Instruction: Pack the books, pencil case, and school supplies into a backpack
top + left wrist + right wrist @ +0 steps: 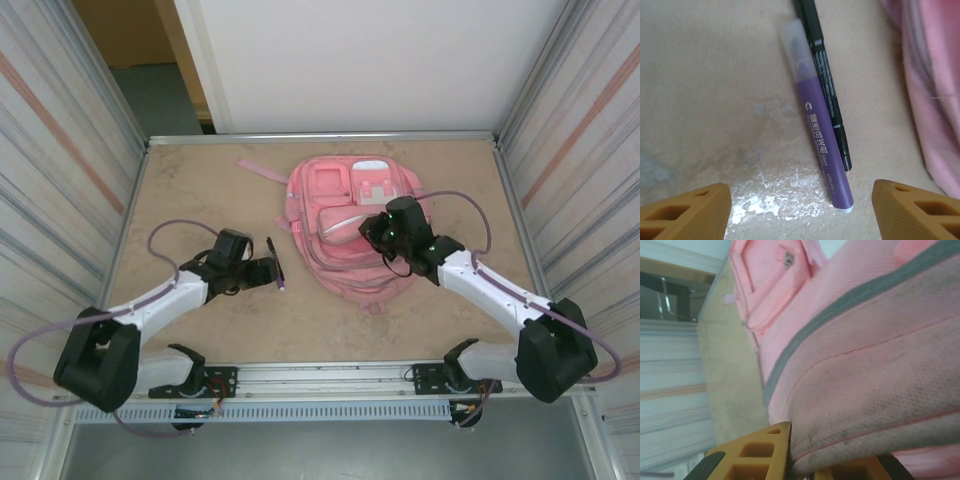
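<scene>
purple pen (817, 125) (print reads s604) lies against black pen (825, 75), clear cap pointing away from the wide-open, empty left gripper (800, 194); right gripper (832, 460) pinches backpack (865, 340) fabric.

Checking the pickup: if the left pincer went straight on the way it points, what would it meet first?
Probably the purple pen, with the black pen close alongside it; depth is unclear.
</scene>
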Motion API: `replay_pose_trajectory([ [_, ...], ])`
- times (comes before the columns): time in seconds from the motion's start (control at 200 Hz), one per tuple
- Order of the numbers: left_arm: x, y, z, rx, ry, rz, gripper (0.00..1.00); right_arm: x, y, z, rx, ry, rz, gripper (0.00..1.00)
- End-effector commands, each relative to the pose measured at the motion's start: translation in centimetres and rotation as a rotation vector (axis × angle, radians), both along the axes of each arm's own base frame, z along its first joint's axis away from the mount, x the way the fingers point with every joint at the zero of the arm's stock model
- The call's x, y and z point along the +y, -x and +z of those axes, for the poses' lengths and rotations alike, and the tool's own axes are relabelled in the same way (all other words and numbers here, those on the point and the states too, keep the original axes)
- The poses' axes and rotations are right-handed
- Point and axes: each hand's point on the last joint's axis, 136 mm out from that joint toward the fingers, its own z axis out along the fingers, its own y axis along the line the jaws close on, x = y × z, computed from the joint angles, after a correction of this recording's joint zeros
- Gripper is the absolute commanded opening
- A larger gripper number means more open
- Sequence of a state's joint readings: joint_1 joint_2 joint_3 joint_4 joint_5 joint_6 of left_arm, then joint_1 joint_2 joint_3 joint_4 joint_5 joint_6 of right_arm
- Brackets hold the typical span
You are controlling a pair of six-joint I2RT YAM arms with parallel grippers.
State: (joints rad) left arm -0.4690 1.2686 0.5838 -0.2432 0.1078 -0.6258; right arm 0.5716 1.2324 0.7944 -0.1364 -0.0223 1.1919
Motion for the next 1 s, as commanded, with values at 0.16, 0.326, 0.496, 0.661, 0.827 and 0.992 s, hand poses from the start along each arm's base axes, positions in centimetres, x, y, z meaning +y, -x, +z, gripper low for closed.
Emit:
replay_pose_trajectory([
  [0.16,-0.9,-1.5,-0.7,0.047,-0.1,0.01,0.73,-3.2,2.7,-3.1,0.033,0.163,-0.009,0.14],
  [0.326,-0.7,-2.8,-1.8,0.09,-0.161,0.028,0.7,-3.3,2.7,-2.4,0.024,0.17,-0.013,0.21],
  [0.496,-0.5,-2.4,-3.6,0.143,-0.161,0.069,0.55,-3.5,3.0,-2.5,0.033,0.175,-0.015,0.28],
  [0.661,0.1,-2.4,-4.0,0.14,-0.181,0.093,0.42,-3.7,3.3,-2.5,0.027,0.175,-0.018,0.29],
  [0.827,0.4,-2.4,-4.4,0.149,-0.184,0.098,0.34,-3.7,3.1,-1.9,0.013,0.178,-0.017,0.29],
  [0.992,0.2,-1.9,-5.6,0.203,-0.17,0.084,0.25,-3.7,2.6,-0.5,-0.02,0.213,0.003,0.35],
])
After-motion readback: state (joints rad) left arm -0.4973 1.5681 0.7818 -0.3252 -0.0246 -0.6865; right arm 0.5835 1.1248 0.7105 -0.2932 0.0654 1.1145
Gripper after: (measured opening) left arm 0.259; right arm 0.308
